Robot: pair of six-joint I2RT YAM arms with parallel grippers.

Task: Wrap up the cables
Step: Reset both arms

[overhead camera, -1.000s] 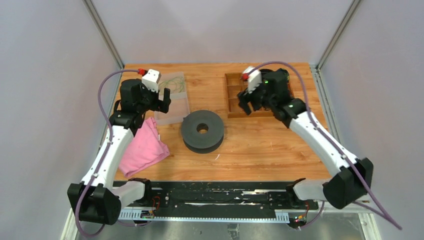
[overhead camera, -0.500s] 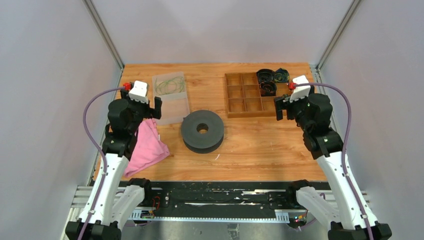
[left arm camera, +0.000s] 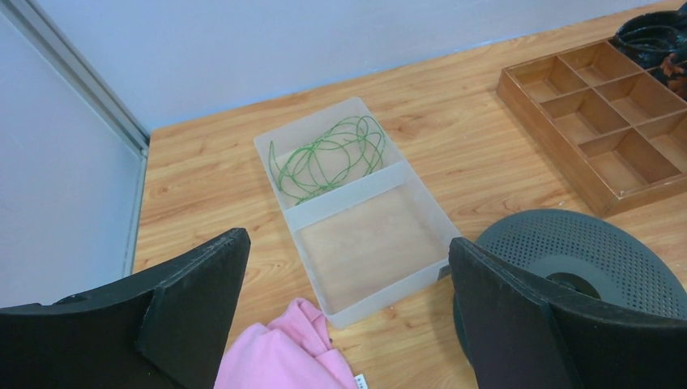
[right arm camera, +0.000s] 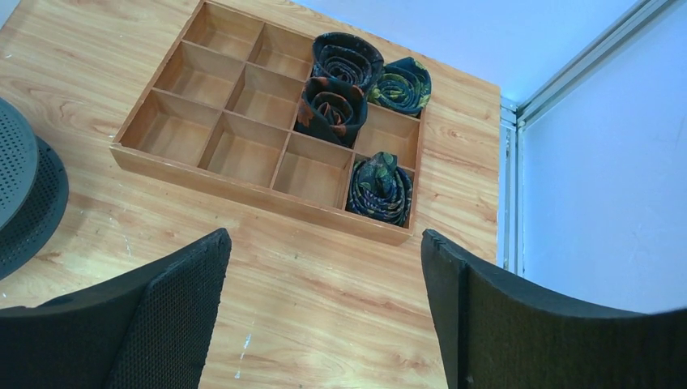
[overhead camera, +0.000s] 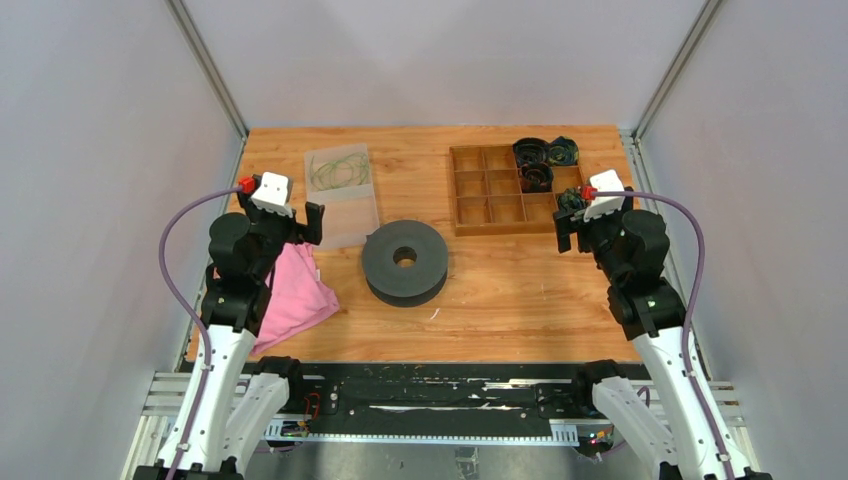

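Note:
The cables [overhead camera: 337,170] are thin yellowish-green wires coiled loosely in the far half of a clear plastic tray [overhead camera: 351,222]; they also show in the left wrist view [left arm camera: 328,158]. A big black spool [overhead camera: 405,262] lies flat mid-table, also at the left wrist view's right edge [left arm camera: 583,259]. My left gripper [overhead camera: 305,222] is open and empty, raised near the tray's near left corner, above the pink cloth. My right gripper [overhead camera: 566,228] is open and empty, raised just near and right of the wooden box.
A pink cloth [overhead camera: 292,290] lies at the left, near the tray. A wooden compartment box [overhead camera: 500,213] at the far right holds several dark rolled fabrics [right arm camera: 344,81]. Metal frame posts and grey walls close in both sides.
Both arms have drawn apart. The left gripper moved off the tray toward the cloth; the right gripper moved off the wooden box to its right side, uncovering the rolls.

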